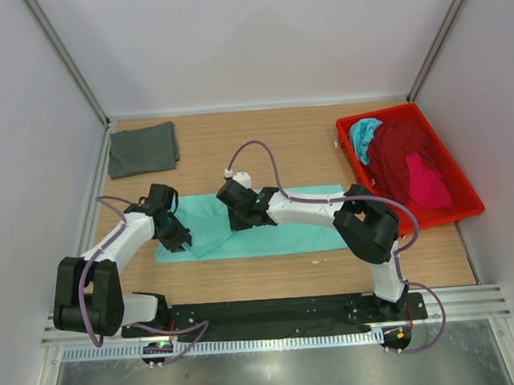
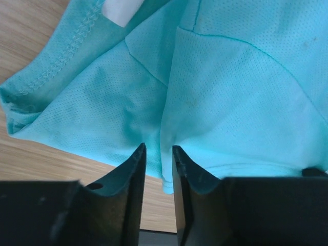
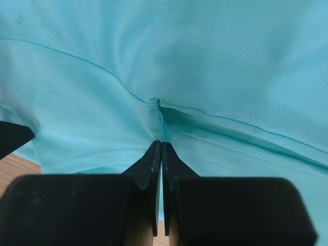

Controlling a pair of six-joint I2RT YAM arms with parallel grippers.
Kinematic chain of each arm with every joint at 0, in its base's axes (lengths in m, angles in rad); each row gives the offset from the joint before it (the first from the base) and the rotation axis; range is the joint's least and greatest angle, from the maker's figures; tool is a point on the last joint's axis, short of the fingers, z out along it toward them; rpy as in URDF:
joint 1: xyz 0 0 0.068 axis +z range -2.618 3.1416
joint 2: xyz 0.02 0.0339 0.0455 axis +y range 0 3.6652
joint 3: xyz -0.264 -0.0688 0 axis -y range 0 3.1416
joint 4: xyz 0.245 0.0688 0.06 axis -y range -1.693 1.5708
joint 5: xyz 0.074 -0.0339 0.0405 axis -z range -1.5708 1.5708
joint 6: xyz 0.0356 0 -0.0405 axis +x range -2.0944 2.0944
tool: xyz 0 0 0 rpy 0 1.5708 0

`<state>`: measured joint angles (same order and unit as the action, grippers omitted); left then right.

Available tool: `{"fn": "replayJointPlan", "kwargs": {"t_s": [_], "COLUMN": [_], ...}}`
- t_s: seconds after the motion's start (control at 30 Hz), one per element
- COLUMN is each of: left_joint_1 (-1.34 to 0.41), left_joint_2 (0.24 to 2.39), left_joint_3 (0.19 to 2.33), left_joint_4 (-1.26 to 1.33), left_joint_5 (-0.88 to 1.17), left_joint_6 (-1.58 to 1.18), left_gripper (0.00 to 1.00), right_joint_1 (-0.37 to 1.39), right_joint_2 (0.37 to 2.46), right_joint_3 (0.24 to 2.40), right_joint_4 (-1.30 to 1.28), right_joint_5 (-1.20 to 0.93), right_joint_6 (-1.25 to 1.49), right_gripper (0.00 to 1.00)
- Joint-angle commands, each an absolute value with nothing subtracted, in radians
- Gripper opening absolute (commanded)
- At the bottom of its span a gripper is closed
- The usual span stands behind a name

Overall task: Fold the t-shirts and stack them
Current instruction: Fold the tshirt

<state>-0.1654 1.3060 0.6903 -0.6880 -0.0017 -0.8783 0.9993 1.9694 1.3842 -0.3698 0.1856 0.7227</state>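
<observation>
Mint t-shirt [image 1: 277, 241] fold pinched in right gripper [image 3: 162, 144]; left gripper [image 2: 159, 148] slightly parted (cloth between).

Brightly and evenly lit from overhead; soft, faint shadows under both arms. Just ahead of left gripper [image 2: 159, 148] and right gripper [image 3: 158, 144], weave of mint green t-shirt [image 2: 230, 102] sharp; behind the fingertips, black finger bodies soft-focused, underexposed.

Open table [image 1: 263, 140] behind mint shirt [image 1: 285, 238], red tray [image 1: 378, 112] blocking right, grey shirt [image 1: 143, 149] far-left, seemingly flat
</observation>
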Motion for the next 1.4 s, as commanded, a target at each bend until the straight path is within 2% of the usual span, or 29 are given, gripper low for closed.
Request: {"fn": "replayJointPlan", "kwargs": {"t_s": [0.0,0.07,0.1,0.2,0.3,0.47,0.6,0.9,1.07,1.37], "left_joint_1": [-0.170,-0.170,-0.169,-0.169,-0.164,-0.117,-0.083,-0.054,-0.054,-0.067], "left_joint_2": [1.267,1.249,1.249,1.288,1.365,1.517,1.629,1.787,1.792,1.652], "left_joint_3": [0.773,0.817,0.863,0.952,1.021,1.087,1.117,1.114,1.135,1.232], "left_joint_4": [-0.722,-0.771,-0.782,-0.816,-0.816,-0.779,-0.747,-0.724,-0.738,-0.830], "left_joint_5": [0.008,-0.078,-0.101,-0.158,-0.181,-0.164,-0.143,-0.199,-0.187,-0.176], "left_joint_6": [-0.859,-0.844,-0.833,-0.796,-0.773,-0.764,-0.762,-0.764,-0.772,-0.744], "left_gripper": [0.33,0.39,0.40,0.41,0.41,0.40,0.39,0.39,0.39,0.44], "right_joint_1": [0.997,0.997,0.997,0.996,0.997,0.997,0.994,0.973,0.973,0.942], "right_joint_2": [1.941,1.934,1.934,1.925,1.896,1.897,1.942,1.993,1.968,1.775], "right_joint_3": [1.422,1.431,1.436,1.462,1.482,1.517,1.519,1.338,1.327,1.319], "right_joint_4": [-0.390,-0.396,-0.400,-0.462,-0.488,-0.454,-0.394,-0.267,-0.273,-0.409], "right_joint_5": [0.224,0.207,0.206,0.213,0.218,0.161,0.087,0.143,0.141,0.181], "right_joint_6": [0.663,0.641,0.637,0.641,0.647,0.641,0.652,0.677,0.647,0.629], "right_gripper": [0.10,0.15,0.21,0.26,0.24,0.15,0.13,0.10,0.11,0.15]}}
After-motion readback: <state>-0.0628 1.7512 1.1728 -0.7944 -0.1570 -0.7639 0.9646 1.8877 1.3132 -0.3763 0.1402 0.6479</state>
